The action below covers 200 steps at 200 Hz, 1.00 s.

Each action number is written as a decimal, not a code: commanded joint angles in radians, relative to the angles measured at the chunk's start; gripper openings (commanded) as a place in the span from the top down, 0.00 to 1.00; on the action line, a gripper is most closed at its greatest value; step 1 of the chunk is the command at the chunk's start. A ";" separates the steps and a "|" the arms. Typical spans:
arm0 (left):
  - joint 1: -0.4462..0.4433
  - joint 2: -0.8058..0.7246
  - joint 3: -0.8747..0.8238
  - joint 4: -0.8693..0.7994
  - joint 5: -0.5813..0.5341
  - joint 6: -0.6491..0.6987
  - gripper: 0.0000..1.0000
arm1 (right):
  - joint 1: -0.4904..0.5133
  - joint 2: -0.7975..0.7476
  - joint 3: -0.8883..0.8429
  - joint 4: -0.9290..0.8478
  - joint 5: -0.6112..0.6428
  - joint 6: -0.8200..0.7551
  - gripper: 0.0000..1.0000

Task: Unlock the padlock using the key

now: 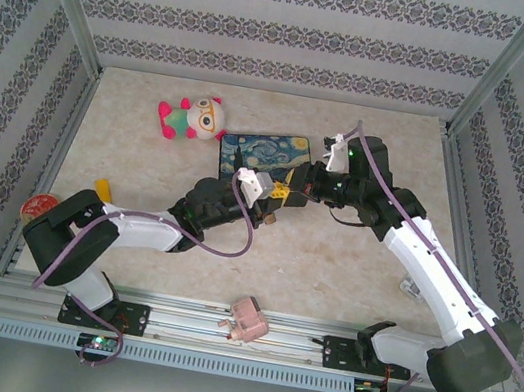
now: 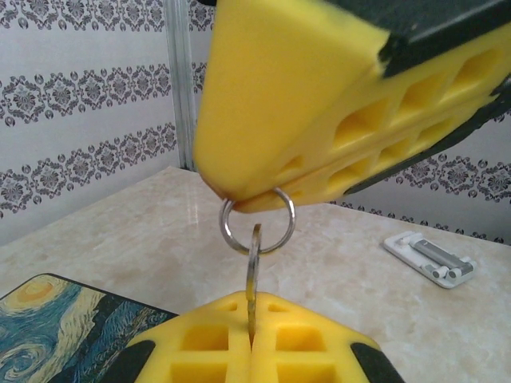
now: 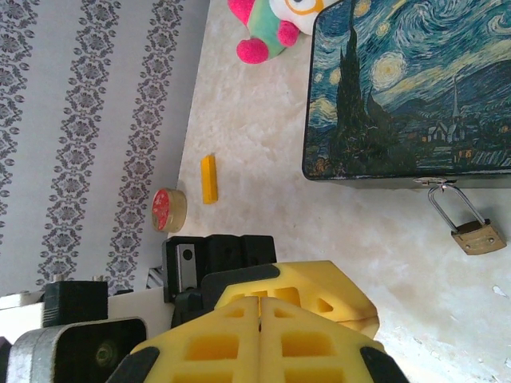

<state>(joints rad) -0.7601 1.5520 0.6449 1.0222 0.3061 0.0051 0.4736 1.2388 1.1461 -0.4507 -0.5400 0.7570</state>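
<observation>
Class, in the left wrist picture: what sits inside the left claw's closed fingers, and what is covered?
The key stands edge-on in the left claw; the right claw pinches its ring. The key's lower end is hidden between the pads.

The left gripper (image 2: 254,339) sits at the bottom edge, its yellow fingers pressed together on the key (image 2: 254,275), which stands upright and edge-on; a silver key ring (image 2: 224,229) threads the key's top; the ring's upper arc is pinched under the tip of the right gripper (image 2: 254,198); on the marbled table (image 2: 160,239) lie a Starry Night tin box (image 2: 56,319), lower left, and a white clip-like object (image 2: 429,259), right.
</observation>
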 commanded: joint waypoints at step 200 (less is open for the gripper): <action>0.062 -0.255 0.322 -1.287 0.351 0.424 1.00 | -0.007 -0.194 -0.283 0.259 -0.251 -0.391 0.68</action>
<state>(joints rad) -0.7170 1.3136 0.9386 -0.1741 0.5671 0.3977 0.4728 1.0737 0.8993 -0.2863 -0.6991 0.3847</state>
